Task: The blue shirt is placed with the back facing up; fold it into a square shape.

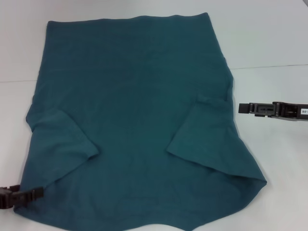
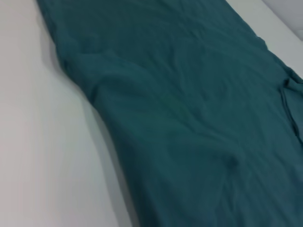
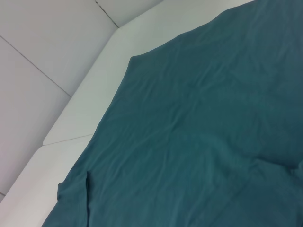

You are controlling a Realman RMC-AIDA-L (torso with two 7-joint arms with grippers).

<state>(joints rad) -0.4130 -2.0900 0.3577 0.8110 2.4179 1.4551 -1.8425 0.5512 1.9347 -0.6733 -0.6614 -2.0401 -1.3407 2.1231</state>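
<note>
The blue shirt (image 1: 134, 110) lies flat on the white table (image 1: 274, 38), hem at the far side. Both short sleeves are folded inward onto the body: the left sleeve (image 1: 60, 139) and the right sleeve (image 1: 207, 137). My left gripper (image 1: 30, 195) sits low at the shirt's near-left corner, its tip at the fabric's edge. My right gripper (image 1: 243, 108) hovers just off the shirt's right edge, level with the right sleeve and apart from the cloth. The left wrist view shows the shirt (image 2: 189, 118) with its wrinkled edge. The right wrist view shows the shirt (image 3: 203, 132) and a far corner.
Bare white table surface (image 2: 42, 142) borders the shirt on the left, and more table (image 3: 94, 85) lies beyond its far corner. A thin seam (image 1: 269, 66) crosses the tabletop. Grey floor tiles (image 3: 38, 56) show past the table's edge.
</note>
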